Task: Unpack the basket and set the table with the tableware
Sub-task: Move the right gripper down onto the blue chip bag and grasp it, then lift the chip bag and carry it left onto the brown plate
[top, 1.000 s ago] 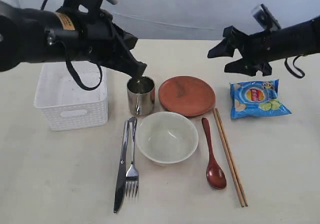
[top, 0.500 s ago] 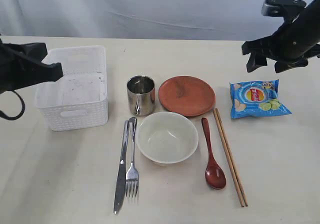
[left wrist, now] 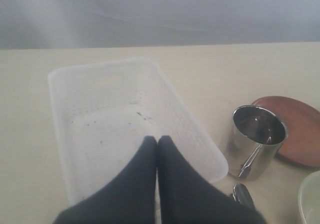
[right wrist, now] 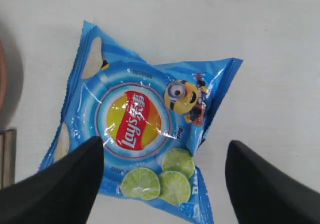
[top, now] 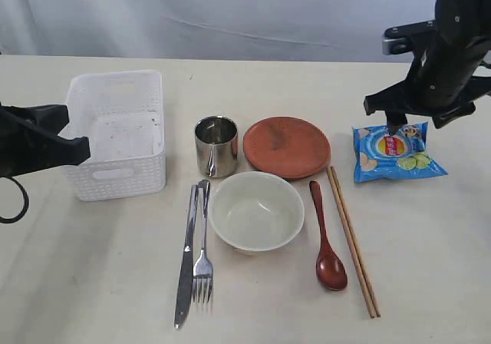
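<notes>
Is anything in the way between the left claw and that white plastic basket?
Nothing visible does. The shut left gripper is right by the side wall of the white perforated plastic basket, with no object between them.

Bright even light, soft shadows, slight blur

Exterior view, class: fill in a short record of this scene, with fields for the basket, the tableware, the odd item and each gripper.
basket: white, view-left, empty but for specks
middle: bowl, with cup and plate behind it
view-left of bowl: knife and fork, side by side
view-right of bowl: spoon, then chopsticks
odd item: blue chip bag, far view-right
left gripper: shut, empty, at the basket's edge
right gripper: open, over the chip bag
</notes>
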